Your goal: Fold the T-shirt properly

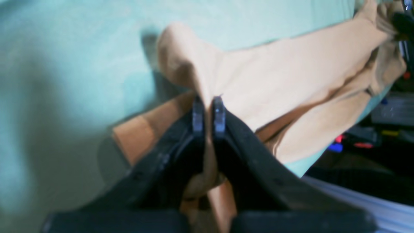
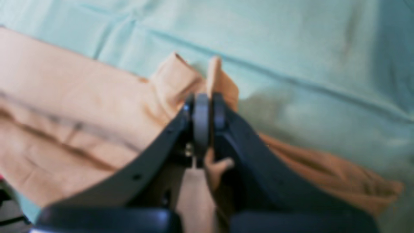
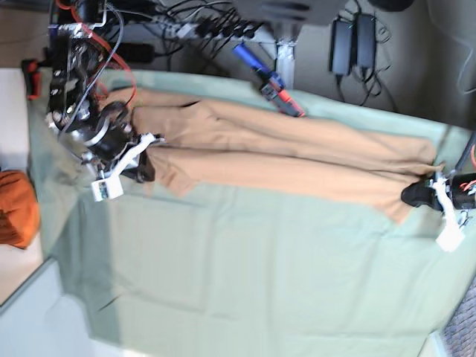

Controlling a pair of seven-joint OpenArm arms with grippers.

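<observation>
The peach-tan T-shirt (image 3: 282, 152) lies stretched in a long band across the pale green sheet (image 3: 245, 260), from one arm to the other. At the band's right end in the base view my left gripper (image 1: 208, 105) is shut on a pinch of the T-shirt (image 1: 284, 74), with cloth running between its black fingers. My right gripper (image 2: 207, 106) is shut on the T-shirt (image 2: 64, 106) at the band's left end, with a fold poking up past its fingertips. In the base view the left gripper (image 3: 425, 193) and the right gripper (image 3: 145, 167) hold the cloth's opposite ends.
A darker orange cloth bundle (image 3: 15, 208) sits off the sheet at the left edge. Cables and power bricks (image 3: 349, 33) lie behind the table. A blue and red tool (image 3: 268, 78) lies at the sheet's far edge. The sheet reaches the near table edge.
</observation>
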